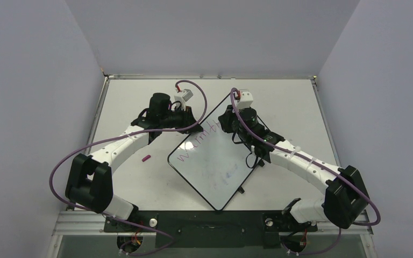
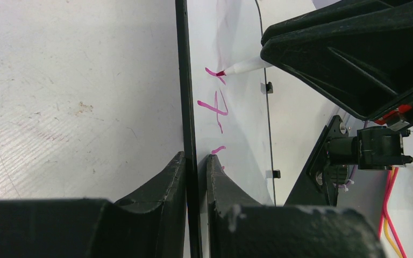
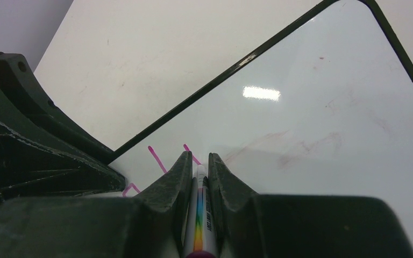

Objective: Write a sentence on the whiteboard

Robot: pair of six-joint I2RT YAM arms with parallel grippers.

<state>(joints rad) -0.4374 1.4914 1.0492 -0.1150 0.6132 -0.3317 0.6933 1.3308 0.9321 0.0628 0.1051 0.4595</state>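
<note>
Inspecting the right pincer (image 3: 199, 158) first: I find its fingers pressed together on the marker (image 3: 200, 215), whose barrel lies along the pincer's own axis and juts out ahead of the fingertips. From the left wrist view the tip appears to touch the whiteboard (image 3: 312, 107) at the end of a fresh pink stroke.

The left pincer (image 2: 194, 158) is pinching the board's black rim, one finger on either side. The rim runs straight ahead from those fingertips.

Location of the work: the sentence (image 1: 196, 148) is only begun. One pink line shows, set just inside the rim that the left pincer clamps and following that rim. Seen from the right pincer, the latest strokes lie immediately ahead and slightly left of the fingertips. Bare board opens ahead and to the right.

Judgement: the coming move turns on that direction. The line's long axis is parallel to the clamped rim, so the tip should travel along it, away from the letters already down. The right arm carries the marker and is the nearer one to the writing point. The left arm serves only as a clamp.

Noted besides: a small pink cap (image 1: 146, 158) lies on the table (image 1: 134, 102), on the inner side of the left arm, close to the board's left corner.
</note>
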